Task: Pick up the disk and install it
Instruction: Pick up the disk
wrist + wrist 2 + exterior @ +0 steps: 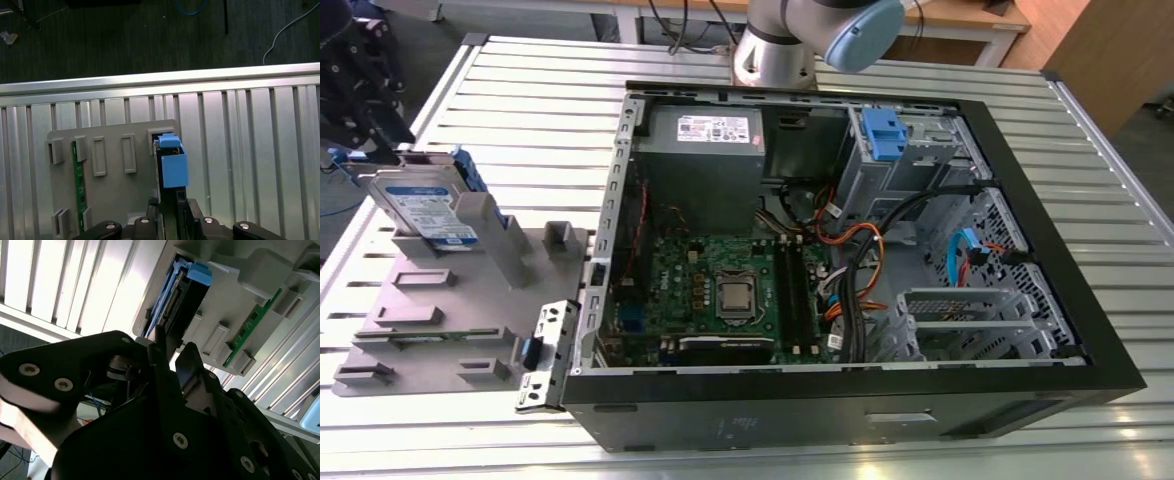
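Disk (430,205) upright, hand (169,204) at its edge

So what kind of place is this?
Probably a robotics lab or test bench: an open computer case lies on a slatted metal table, a grey fixture beside it holds the disk, and a robot arm stands behind.

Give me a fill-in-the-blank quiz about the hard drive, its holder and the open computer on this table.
1. The disk stands ____ in the grey holder, not flat.
2. The bracket framing the disk is ____.
3. In the first wrist view, the circuit strip slotted in that holder is ____.
4. The holder lies toward the exterior view's ____ of the computer case.
Missing words: upright; blue; green; left.
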Robot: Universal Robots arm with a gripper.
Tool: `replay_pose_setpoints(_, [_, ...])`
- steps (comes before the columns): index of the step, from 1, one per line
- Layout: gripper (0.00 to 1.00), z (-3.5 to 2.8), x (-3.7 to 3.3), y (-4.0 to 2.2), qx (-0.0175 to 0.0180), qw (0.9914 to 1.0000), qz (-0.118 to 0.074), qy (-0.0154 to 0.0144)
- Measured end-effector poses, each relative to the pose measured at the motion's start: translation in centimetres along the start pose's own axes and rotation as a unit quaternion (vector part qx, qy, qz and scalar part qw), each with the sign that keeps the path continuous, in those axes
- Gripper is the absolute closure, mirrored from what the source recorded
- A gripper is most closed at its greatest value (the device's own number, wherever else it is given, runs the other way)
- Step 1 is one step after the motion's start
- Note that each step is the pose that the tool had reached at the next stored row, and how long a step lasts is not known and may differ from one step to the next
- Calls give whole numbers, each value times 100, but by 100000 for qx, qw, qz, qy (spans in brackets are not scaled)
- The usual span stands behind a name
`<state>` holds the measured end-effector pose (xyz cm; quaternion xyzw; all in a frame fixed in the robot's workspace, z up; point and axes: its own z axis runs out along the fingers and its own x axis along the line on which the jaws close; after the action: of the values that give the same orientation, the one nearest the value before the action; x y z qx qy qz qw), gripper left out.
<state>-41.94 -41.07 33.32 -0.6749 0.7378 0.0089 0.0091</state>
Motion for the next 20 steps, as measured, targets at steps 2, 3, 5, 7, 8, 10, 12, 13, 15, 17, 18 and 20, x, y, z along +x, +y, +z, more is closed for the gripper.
replay_pose_setpoints(2, [59, 0, 0, 0, -1, 100000, 1, 1])
replay_pose_setpoints(3, [53, 0, 0, 0, 2, 100000, 0, 3])
replay_pose_setpoints(5, [47, 0, 0, -1, 1, 100000, 0, 2])
replay_pose_setpoints(7, [47, 0, 0, -1, 1, 100000, -2, 2])
replay_pose_setpoints(8, [47, 1, 0, -1, 0, 100000, -46, 2])
replay_pose_setpoints(10, [47, 5, 0, -1, -9, 99999, -547, 5])
replay_pose_setpoints(12, [47, 14, 1, 2, 13, 99995, -1021, -8])
replay_pose_setpoints(13, [47, 18, 2, 5, 17, 99993, -1202, -2])
replay_pose_setpoints(15, [47, 35, 2, 13, 43, 99987, -1585, -7])
replay_pose_setpoints(17, [47, 59, 4, 21, 37, 99981, -1942, -2])
replay_pose_setpoints(18, [47, 72, 4, 24, 31, 99978, -2109, -1])
replay_pose_setpoints(20, [47, 100, 5, 27, 29, 99971, -2402, -9])
